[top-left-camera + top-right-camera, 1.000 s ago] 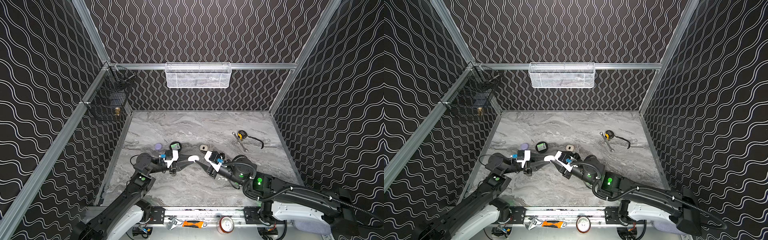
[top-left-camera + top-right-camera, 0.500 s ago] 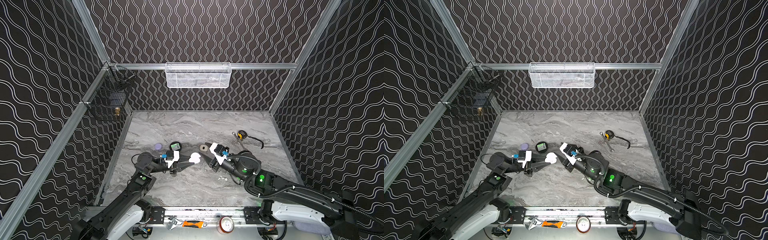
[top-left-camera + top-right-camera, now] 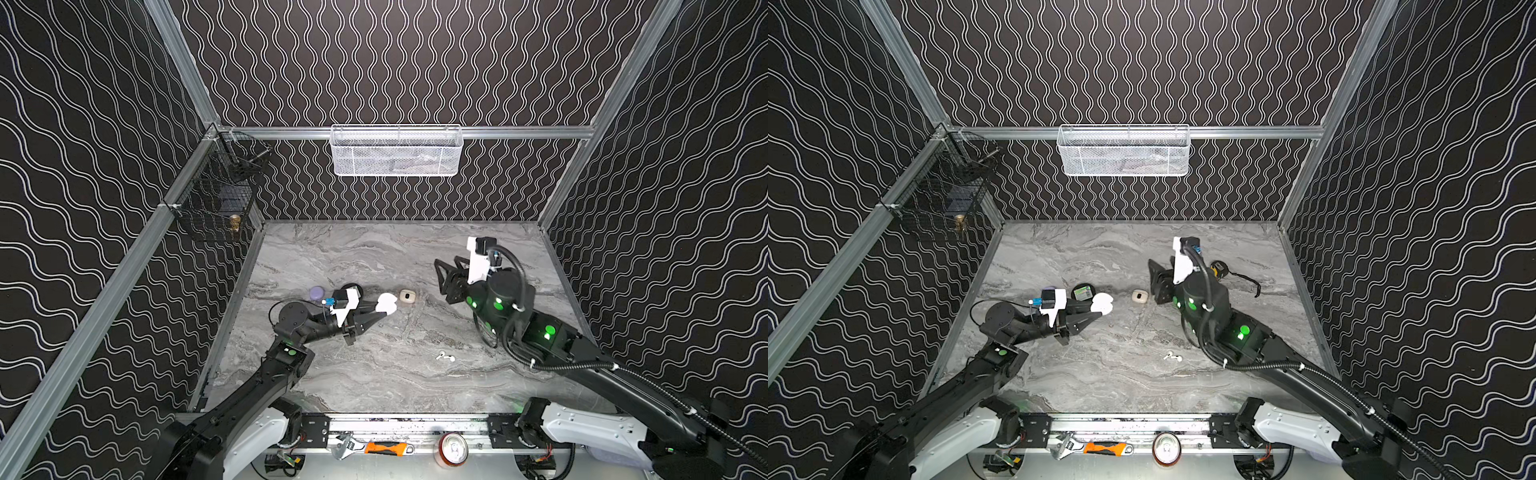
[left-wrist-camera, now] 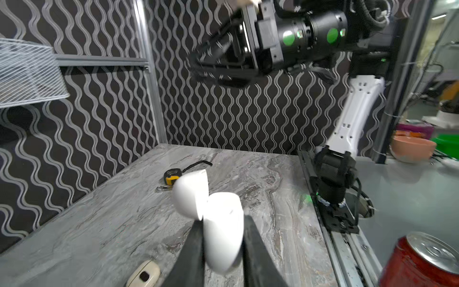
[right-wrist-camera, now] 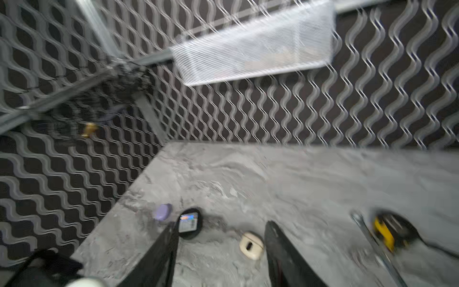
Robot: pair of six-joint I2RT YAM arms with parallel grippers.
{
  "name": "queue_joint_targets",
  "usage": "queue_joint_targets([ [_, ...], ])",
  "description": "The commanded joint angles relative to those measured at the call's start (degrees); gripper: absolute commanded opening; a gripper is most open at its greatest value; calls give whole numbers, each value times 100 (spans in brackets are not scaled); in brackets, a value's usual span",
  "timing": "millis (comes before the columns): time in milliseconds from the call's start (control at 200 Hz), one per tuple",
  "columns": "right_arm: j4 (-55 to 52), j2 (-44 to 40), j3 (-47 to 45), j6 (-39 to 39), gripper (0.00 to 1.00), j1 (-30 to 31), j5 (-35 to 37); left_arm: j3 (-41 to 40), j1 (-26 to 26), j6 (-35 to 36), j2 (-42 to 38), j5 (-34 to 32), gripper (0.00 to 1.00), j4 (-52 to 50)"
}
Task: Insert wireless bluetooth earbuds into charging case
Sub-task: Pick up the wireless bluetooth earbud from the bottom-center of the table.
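Both top views: earbuds point(image 3: 445, 356) loose on bench point(image 3: 374, 395), lower centre of frame; left gripper point(image 3: 377, 311) clamped on open white case point(image 3: 387, 303), mid-frame; right gripper point(image 3: 446, 262) raised, centre-right. Left wrist: case lid hinged open. Right wrist, blurred: jaws parted, nothing held.

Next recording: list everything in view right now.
earbuds: two, white, table front
white case: one, open, in left gripper
cream case: one, table centre
lilac case: one, table left
black disc: one, beside lilac case
tape measure: one, yellow-black, table right
mesh basket: one, white, back wall
wire basket: one, black, left wall
wrench: one, beside tape measure
orange-handled wrench, can: one each, front rail
left gripper: shut on white case
right gripper: open, empty, raised
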Motion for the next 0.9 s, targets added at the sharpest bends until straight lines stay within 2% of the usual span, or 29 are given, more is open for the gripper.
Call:
queue_joint_targets([
  [0, -2335, 153, -109, 1574, 57, -278, -217, -252, 546, -1099, 119, -30, 0, 1487],
  [55, -2530, 198, -469, 1691, 56, -403, -622, -395, 736, -1426, 200, 150, 0, 2090],
  [105, -2667, 281, -675, 1821, 54, -502, -1055, -416, 821, -1549, 221, 243, 0, 2175],
  [225, -2528, 499, -1205, 2275, 50, -508, -2033, -345, 832, -1260, 107, 295, 0, 1610],
  [400, -2082, 783, -1540, 2724, 53, -507, -2639, -254, 835, -615, -411, 128, 0, 399],
  [601, -1751, 1176, -1771, 2937, 53, -497, -2888, -164, 832, -155, -733, 17, 0, -381],
  [896, -1843, 1866, -1430, 2750, 53, -332, -2804, -198, 832, -310, -601, 148, 0, -68],
])
